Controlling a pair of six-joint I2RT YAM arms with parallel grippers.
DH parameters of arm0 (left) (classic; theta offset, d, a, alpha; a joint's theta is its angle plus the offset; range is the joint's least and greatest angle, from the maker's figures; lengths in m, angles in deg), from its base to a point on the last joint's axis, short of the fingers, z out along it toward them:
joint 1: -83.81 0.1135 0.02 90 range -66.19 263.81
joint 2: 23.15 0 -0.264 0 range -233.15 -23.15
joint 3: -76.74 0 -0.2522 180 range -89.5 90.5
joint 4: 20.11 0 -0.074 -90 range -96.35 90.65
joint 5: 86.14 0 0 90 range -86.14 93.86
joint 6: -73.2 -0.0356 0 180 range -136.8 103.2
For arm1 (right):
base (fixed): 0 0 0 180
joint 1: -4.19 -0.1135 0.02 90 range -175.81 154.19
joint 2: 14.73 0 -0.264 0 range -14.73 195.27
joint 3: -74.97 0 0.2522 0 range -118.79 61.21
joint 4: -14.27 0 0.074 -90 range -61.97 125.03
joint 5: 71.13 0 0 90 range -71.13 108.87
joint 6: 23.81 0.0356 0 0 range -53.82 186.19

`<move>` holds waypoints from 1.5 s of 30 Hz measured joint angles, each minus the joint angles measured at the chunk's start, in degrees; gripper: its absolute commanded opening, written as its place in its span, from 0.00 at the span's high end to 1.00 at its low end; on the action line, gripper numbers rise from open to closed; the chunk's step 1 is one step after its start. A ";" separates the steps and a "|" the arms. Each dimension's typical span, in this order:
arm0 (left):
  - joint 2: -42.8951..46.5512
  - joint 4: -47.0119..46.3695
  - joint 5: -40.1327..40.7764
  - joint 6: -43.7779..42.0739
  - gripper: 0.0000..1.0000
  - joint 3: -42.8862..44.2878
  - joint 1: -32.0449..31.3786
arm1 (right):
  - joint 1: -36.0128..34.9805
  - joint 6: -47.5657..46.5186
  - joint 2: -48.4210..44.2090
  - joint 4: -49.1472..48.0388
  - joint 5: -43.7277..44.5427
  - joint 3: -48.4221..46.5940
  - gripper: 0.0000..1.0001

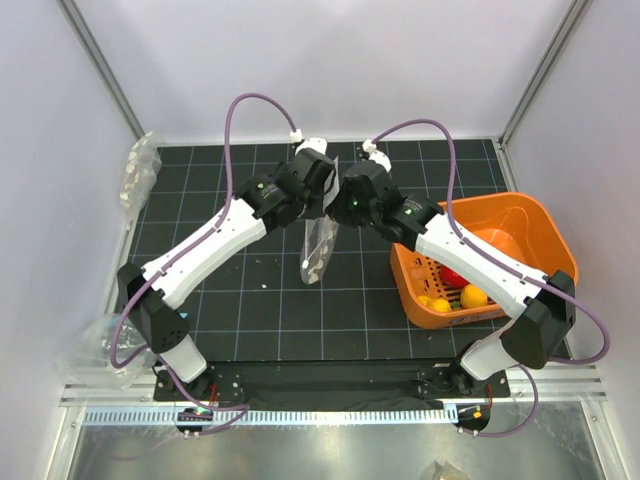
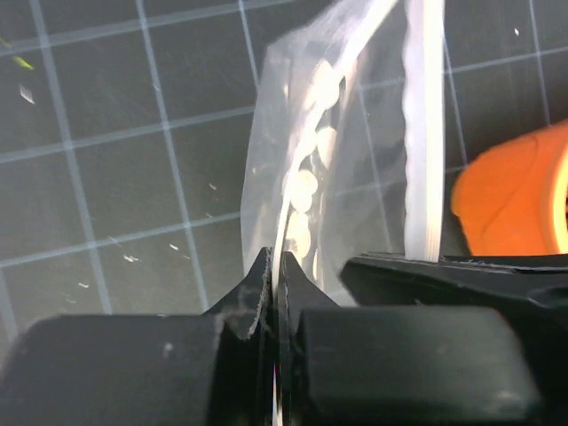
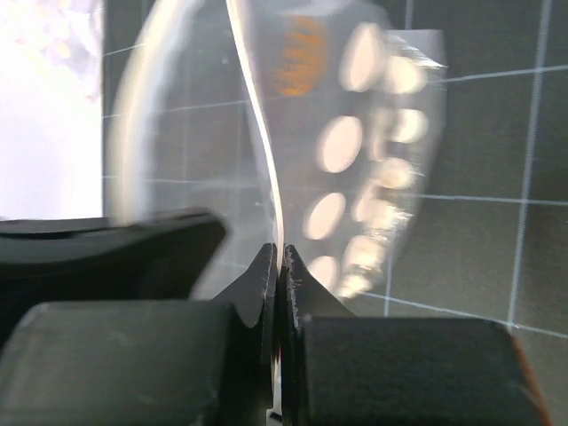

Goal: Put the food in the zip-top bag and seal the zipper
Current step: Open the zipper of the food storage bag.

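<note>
Your left gripper [image 2: 273, 266] has its fingers pressed tight together on a thin pale lip of the zip-top bag [image 2: 306, 169], and the film runs out from between the tips. Your right gripper [image 3: 277, 262] is clamped in the same way on a second lip of that bag. Each wrist view shows the other gripper's dark finger just beside its own. The two pale bands of the zipper [image 2: 422, 133] stand a little apart, so the short top edge is parted between your two pinches.

In the top view the grippers meet nose to nose above the middle of the black grid mat [image 1: 250, 300], and the bag hangs from them. Its zipper end is up at the fingers and its long axis drops toward the mat. You see it nearly edge-on, as a narrow dotted strip. You cannot tell whether its lower end touches the mat.

By count, there is one bag with two grippers on it. The food [image 1: 473, 296] lies in the one orange basket [image 1: 530, 215], well to the right of the bag and partly under your right forearm. It shows as one red fruit [image 1: 455, 275] and at least two yellow-to-orange ones, with the arm covering the rest. Two bundles of clear plastic lie on the left, one at the far corner [image 1: 140, 175] and one by the left arm's base [image 1: 95, 350].
</note>
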 measured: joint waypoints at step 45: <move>-1.75 8.35 12.24 -17.49 1.00 3.91 -0.74 | 12.15 -1.11 -26.10 41.11 9.18 5.53 0.01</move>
